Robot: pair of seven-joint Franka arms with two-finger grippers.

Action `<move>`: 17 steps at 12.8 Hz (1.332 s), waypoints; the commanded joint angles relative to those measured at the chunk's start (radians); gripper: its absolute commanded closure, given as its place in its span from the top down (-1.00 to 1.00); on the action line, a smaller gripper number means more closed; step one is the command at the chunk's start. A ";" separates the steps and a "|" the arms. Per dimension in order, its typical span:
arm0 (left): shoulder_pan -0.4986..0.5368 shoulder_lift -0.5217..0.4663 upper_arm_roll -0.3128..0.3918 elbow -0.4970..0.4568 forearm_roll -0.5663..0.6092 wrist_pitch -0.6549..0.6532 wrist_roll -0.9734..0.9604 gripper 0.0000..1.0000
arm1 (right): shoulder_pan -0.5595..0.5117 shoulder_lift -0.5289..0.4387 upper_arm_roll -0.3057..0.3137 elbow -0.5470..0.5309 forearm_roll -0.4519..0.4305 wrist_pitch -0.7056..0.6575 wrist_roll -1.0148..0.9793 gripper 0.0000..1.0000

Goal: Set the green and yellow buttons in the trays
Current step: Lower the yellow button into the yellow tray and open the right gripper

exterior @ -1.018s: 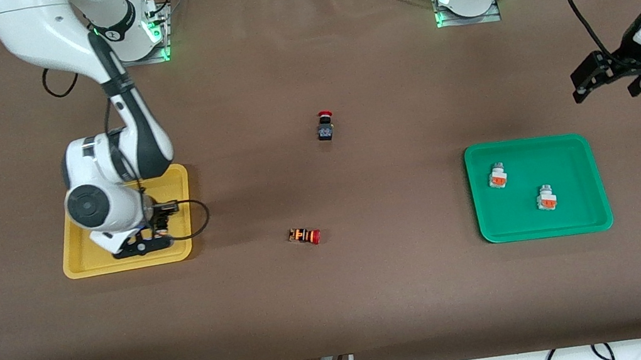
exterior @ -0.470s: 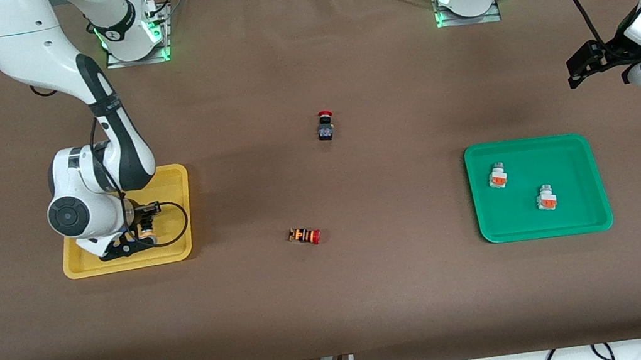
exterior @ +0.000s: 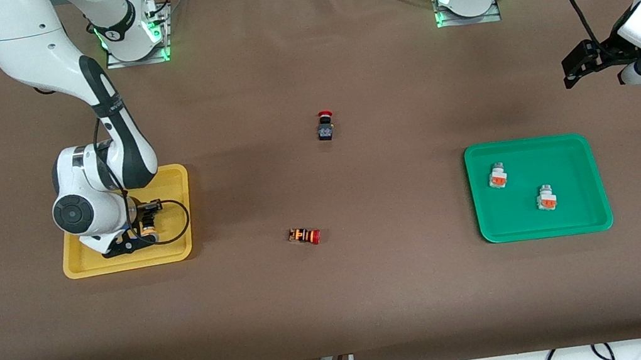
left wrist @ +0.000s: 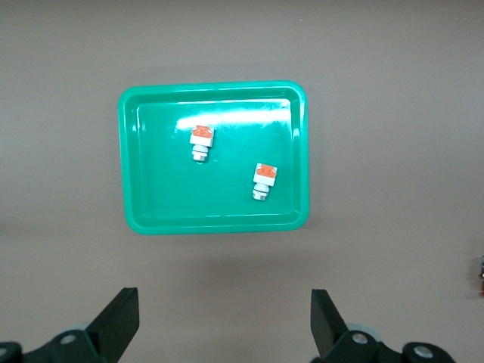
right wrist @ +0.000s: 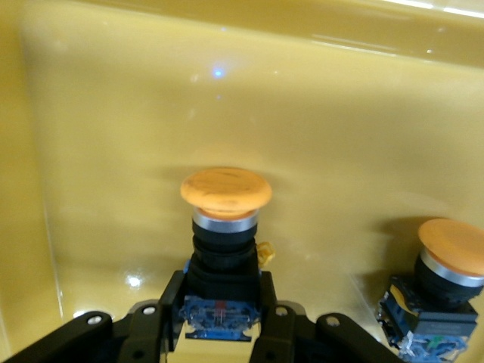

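yellow tray [right wrist: 113, 136] – glossy plastic | green tray [left wrist: 136, 151] – glossy plastic | table [exterior: 339, 304] – matt brown

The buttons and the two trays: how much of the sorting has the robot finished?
Nearly all. Two white-bodied buttons lie in the green tray, and one yellow-capped button rests in the yellow tray. The right gripper is shut on the last yellow-capped button, low inside that tray; only letting go is left. The left gripper waits open over the table by the green tray.

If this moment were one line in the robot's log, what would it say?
right gripper: shut on yellow-capped button, in yellow tray | left gripper: open, waiting | green tray: two white buttons
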 commanded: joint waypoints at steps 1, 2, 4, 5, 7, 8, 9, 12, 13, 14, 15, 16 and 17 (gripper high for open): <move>-0.001 -0.006 -0.004 0.011 0.016 -0.021 0.011 1.00 | 0.000 0.002 0.006 -0.019 0.011 0.016 -0.015 -0.82; -0.002 -0.007 -0.004 0.011 0.016 -0.021 0.011 1.00 | 0.000 0.005 0.006 -0.019 0.011 0.016 -0.013 -0.74; -0.001 -0.007 -0.006 0.011 0.015 -0.030 0.012 1.00 | 0.000 0.005 0.006 -0.016 0.011 0.016 -0.013 0.75; 0.004 -0.007 -0.006 0.011 0.016 -0.035 0.016 1.00 | 0.000 0.003 0.006 -0.012 0.011 0.011 -0.013 0.95; 0.007 -0.007 -0.006 0.011 0.015 -0.043 0.019 1.00 | 0.000 -0.007 0.004 0.011 0.011 -0.001 -0.014 0.98; 0.007 -0.007 -0.006 0.011 0.015 -0.044 0.022 1.00 | 0.000 -0.015 0.004 0.025 0.011 -0.009 -0.015 0.98; 0.009 -0.006 -0.004 0.010 0.015 -0.055 0.022 1.00 | 0.000 -0.024 0.001 0.047 0.011 -0.030 -0.016 0.98; 0.010 -0.006 -0.004 0.011 0.015 -0.056 0.022 1.00 | -0.018 -0.029 -0.002 0.163 0.011 -0.140 -0.016 0.98; 0.010 -0.006 -0.004 0.011 0.015 -0.056 0.023 1.00 | -0.029 -0.029 -0.002 0.192 0.011 -0.164 -0.016 0.98; 0.010 -0.006 -0.004 0.011 0.015 -0.056 0.023 1.00 | -0.035 -0.029 -0.002 0.217 0.011 -0.179 -0.016 0.98; 0.010 -0.006 -0.004 0.011 0.015 -0.056 0.023 1.00 | -0.037 -0.030 -0.002 0.232 0.011 -0.184 -0.016 0.98; 0.010 -0.006 -0.004 0.011 0.015 -0.056 0.023 1.00 | -0.040 -0.032 -0.005 0.238 0.011 -0.184 -0.016 0.98; 0.010 -0.006 -0.004 0.011 0.015 -0.056 0.025 1.00 | -0.040 -0.041 -0.006 0.243 0.011 -0.187 -0.016 0.98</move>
